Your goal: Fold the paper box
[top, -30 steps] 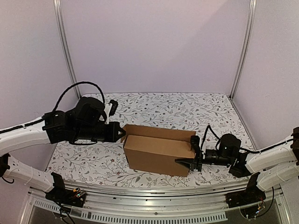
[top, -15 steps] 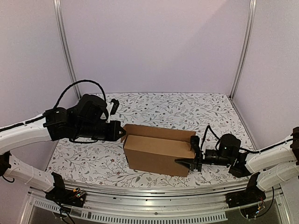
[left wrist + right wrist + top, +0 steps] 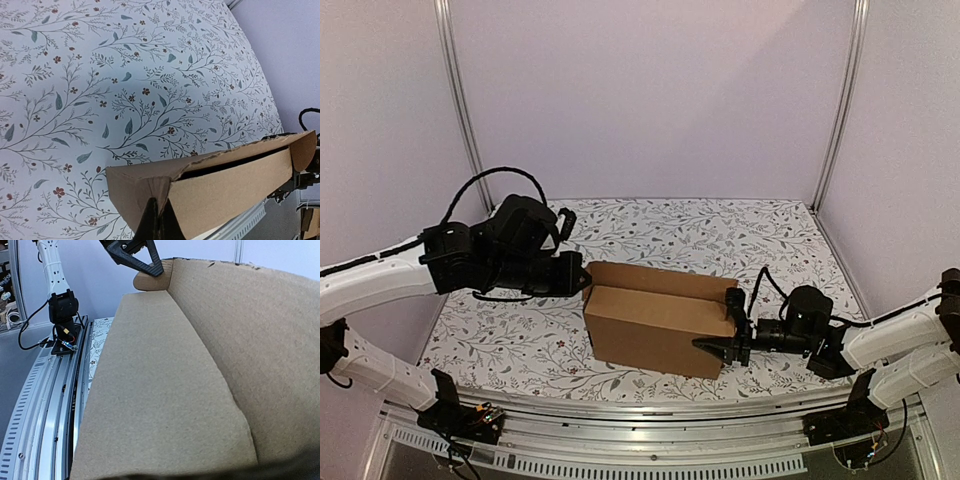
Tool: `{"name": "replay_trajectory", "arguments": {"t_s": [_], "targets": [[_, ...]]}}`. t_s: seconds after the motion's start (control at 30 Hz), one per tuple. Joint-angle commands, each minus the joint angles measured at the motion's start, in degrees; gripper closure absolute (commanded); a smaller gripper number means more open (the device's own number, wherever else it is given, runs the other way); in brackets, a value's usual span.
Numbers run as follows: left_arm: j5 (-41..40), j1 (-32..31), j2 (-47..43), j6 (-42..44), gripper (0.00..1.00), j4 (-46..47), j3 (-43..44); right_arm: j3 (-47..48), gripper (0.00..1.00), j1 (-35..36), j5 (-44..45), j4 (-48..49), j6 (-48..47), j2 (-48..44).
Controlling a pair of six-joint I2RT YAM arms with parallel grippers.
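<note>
the paper box (image 3: pixel 655 325) sits mid-frame on the floral table (image 3: pixel 670 225), a shallow rectangular shell with its long walls up; the rounded end tabs look untucked, so closing seems left; plain brown corrugated board, matte, with ragged die-cut edges; the left tool (image 3: pixel 582 283), closed to a point, touches its left end; the right tool (image 3: pixel 725 335) straddles the right end, jaws apart; whether it grips, i cannot tell

We see the box (image 3: pixel 655 330), plain brown cardboard, standing mid-table (image 3: pixel 720 230) as a shallow oblong. Its long front wall faces us, a back flap rises behind, and rounded tabs curl at both ends.
</note>
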Motion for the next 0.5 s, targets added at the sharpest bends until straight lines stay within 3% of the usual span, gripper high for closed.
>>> {"name": "replay_trajectory", "arguments": {"t_s": [0.0,0.47], "targets": [[12.6,-2.4,2.4,-1.9,1.0,2.0,2.4,2.4,0.5,0.1,1.1,-4.5,0.2,2.1],[15.8,-2.2,5.3,-2.9,1.0,5.3,5.6,2.7,0.5,0.8,0.8,-5.3,-0.3,2.9]]}}
